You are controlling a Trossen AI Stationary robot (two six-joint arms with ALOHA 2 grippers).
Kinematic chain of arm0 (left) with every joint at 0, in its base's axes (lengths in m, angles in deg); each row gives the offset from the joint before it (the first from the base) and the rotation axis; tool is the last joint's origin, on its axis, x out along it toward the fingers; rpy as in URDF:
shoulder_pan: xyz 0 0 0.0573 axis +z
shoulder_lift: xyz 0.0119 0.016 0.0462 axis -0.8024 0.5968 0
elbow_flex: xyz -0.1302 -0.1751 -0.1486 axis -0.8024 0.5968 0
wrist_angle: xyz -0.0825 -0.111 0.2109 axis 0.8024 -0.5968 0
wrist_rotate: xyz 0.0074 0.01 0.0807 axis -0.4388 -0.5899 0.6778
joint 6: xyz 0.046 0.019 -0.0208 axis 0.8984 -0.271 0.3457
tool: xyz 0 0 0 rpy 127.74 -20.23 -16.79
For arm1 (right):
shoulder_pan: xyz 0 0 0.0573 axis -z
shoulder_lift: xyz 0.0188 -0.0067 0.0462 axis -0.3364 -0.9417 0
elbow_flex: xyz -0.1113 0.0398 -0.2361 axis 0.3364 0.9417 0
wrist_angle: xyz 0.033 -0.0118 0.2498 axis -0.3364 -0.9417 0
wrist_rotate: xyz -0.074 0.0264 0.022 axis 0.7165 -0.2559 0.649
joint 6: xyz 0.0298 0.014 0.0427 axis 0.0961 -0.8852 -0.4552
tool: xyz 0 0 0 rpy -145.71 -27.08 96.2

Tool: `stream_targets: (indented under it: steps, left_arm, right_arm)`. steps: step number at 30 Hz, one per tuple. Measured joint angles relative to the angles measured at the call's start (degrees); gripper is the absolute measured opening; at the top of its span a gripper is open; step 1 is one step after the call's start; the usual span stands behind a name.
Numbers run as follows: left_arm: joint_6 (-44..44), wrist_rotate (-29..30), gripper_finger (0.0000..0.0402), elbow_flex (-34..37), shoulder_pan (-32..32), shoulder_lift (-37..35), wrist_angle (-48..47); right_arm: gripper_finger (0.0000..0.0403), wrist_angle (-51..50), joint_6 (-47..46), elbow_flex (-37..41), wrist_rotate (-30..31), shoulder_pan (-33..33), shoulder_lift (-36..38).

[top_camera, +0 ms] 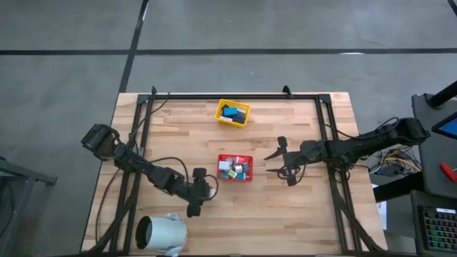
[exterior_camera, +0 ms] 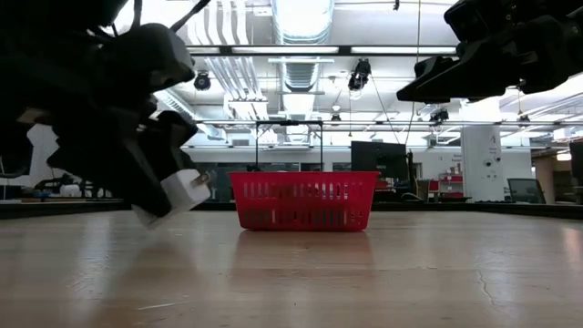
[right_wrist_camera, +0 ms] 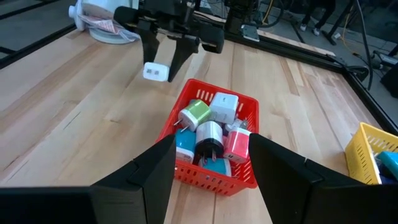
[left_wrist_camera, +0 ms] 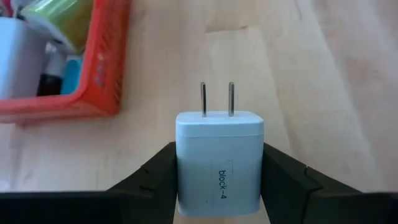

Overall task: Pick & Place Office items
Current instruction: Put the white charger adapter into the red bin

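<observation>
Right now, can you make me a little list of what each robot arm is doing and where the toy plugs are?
left arm: fingers shut on white plug block, above the wood, beside the red tray
right arm: fingers open, empty, on the red tray's other side
red tray: holds many plug blocks
yellow tray: holds blue blocks
white cylinder: near table edge

Overhead, table-level and two wrist views share the red tray (top_camera: 235, 167).

Left gripper (left_wrist_camera: 219, 180) clamped (jaws gripping); right gripper (right_wrist_camera: 211, 171) spread
</observation>
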Motion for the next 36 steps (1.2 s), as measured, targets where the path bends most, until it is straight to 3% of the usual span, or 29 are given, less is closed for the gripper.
stream_targets:
  steps: [8,25,30,36]
  left_arm:
    - [4.88,4.34,0.0175,3.12,0.02,-0.33,10.35]
    - [19.82,7.53,0.0175,4.08,1.56,-0.96,30.33]
    - [23.22,6.44,0.0175,4.08,3.2,-0.96,34.91]
    - [25.89,0.75,0.0175,4.06,5.72,-0.99,40.71]
  right_arm:
    - [0.0201,0.23,0.19,0.01,0.0,0.01,0.0]
    - [0.0201,1.15,0.0,0.01,0.0,0.01,0.0]
    - [0.0201,1.25,0.0,0.01,-0.01,0.02,-0.02]
    - [0.0201,1.55,0.12,0.15,-0.07,0.01,-0.04]
